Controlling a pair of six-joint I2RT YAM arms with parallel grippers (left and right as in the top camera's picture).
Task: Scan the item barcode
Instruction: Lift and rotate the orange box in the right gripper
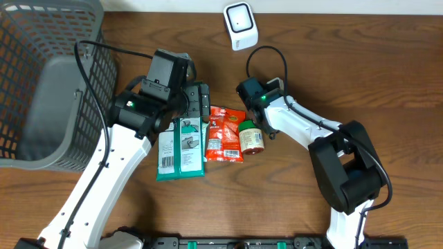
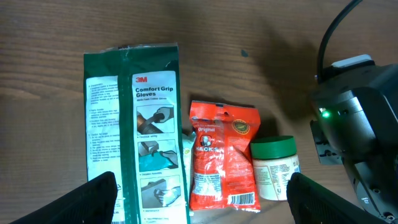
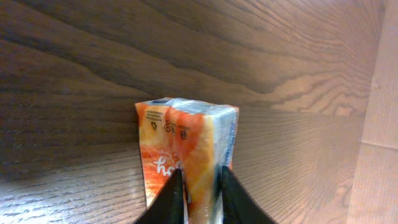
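1. Two fingers of the right hand [image 3: 200, 179] stand close together with the near end of the orange packet [image 3: 186, 134] between them. The wrist view does not show whether they pinch it or merely flank it.
2. Orange packet: directly ahead of the right hand, seen against the desk [image 3: 74, 81]. It is unclear whether it rests there or is lifted clear. The faces in view are orange with a blue-white edge, and no barcode shows on them (in the overhead view the packet is hidden beneath the arm).
3. Handling, as a judgement: the wrap looks like glossy film, so the packet is probably light, soft enough to dent and somewhat slippery. A hold across the narrow end, where the fingers now sit, should leave the broad faces free to present. Hard squeezing could crease the printed code.
4. Left hand [image 2: 203, 190]: fingers wide apart and holding nothing. It hovers over the green gloves pack [image 2: 152, 124], the red snack bag [image 2: 224, 155] and the green-lidded jar [image 2: 273, 168], which lie side by side.
5. White scanner [image 1: 239, 24]: at the far edge of the desk, beyond the right hand and apart from it.
6. Grey basket [image 1: 48, 83]: at the left end of the desk.
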